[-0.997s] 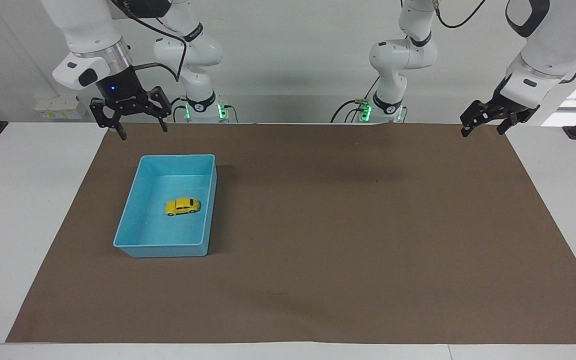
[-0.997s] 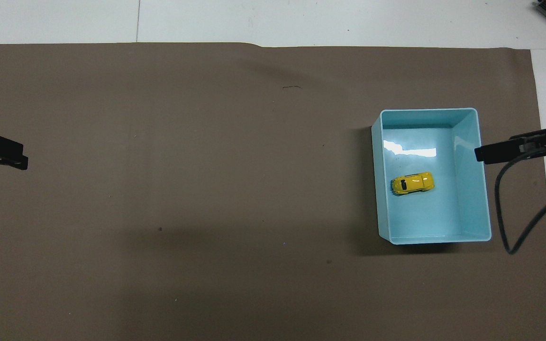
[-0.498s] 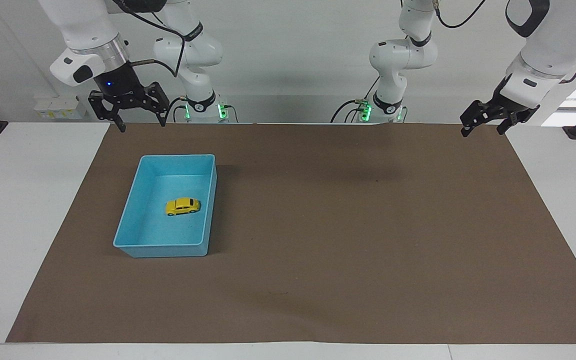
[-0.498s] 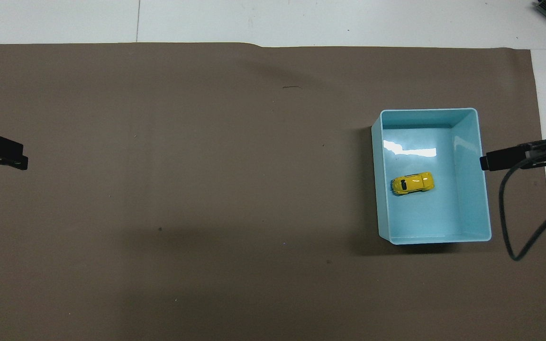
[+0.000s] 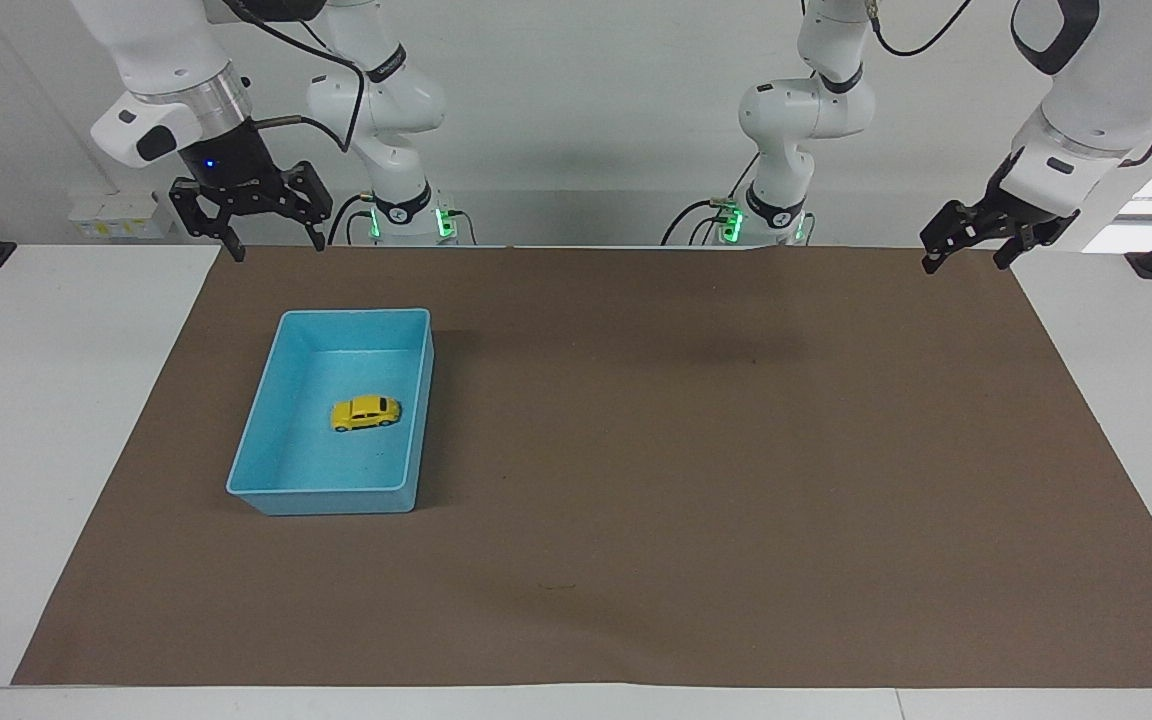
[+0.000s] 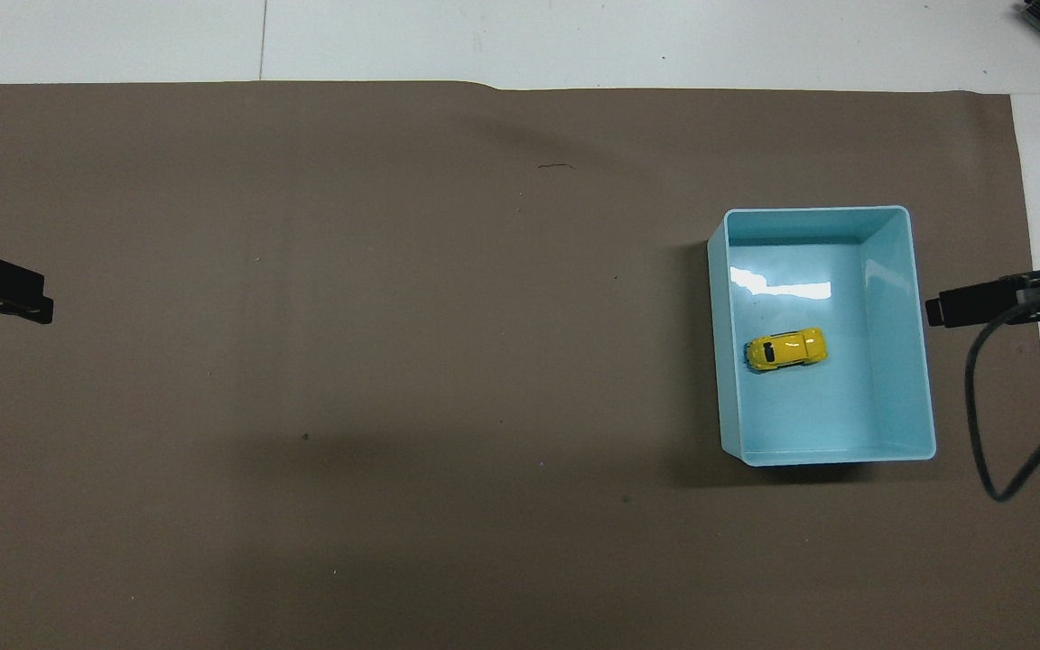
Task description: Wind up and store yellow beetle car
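Right gripper (image 5: 271, 235) has lifted and drawn back toward its base over the last second, fingers spread and empty, so it now hangs over the bin's end of the worktop. That retreat suggests the storing is done. Below it, well apart, the yellow beetle car (image 5: 365, 412) sits on its wheels inside the light-blue bin (image 5: 271, 490). Left gripper (image 5: 966, 250) waits over the worktop's other end, fingers apart, nowhere near the car
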`<state>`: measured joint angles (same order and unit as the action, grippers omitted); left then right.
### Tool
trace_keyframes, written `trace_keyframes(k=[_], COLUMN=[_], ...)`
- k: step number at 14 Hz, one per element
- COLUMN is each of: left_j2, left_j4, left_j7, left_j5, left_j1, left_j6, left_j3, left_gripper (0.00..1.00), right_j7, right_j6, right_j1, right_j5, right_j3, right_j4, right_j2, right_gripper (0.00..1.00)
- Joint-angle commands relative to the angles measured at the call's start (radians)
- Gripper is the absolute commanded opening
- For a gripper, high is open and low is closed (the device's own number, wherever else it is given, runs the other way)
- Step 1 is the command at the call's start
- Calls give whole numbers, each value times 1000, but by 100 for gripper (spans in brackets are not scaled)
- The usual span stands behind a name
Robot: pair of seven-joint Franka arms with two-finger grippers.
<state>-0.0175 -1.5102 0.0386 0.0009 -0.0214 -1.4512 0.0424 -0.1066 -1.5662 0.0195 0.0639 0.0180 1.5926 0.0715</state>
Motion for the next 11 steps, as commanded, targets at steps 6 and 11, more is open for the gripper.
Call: trace_keyframes(k=[6, 11], left_j2=[8, 8], left_j4=[2, 2], left_j7=[7, 7], left_j5=[13, 13], left_j1=[-15, -15], left_j6=[17, 17], left_j3=[11, 11], left_gripper=[100, 100], right_j7=[19, 16], right_j6=[64, 57], right_j1=[-6, -10], right_j5=[-82, -85], right_j3=[-9, -12], right_j4=[-63, -63], right_j2=[4, 10], right_gripper=[100, 100])
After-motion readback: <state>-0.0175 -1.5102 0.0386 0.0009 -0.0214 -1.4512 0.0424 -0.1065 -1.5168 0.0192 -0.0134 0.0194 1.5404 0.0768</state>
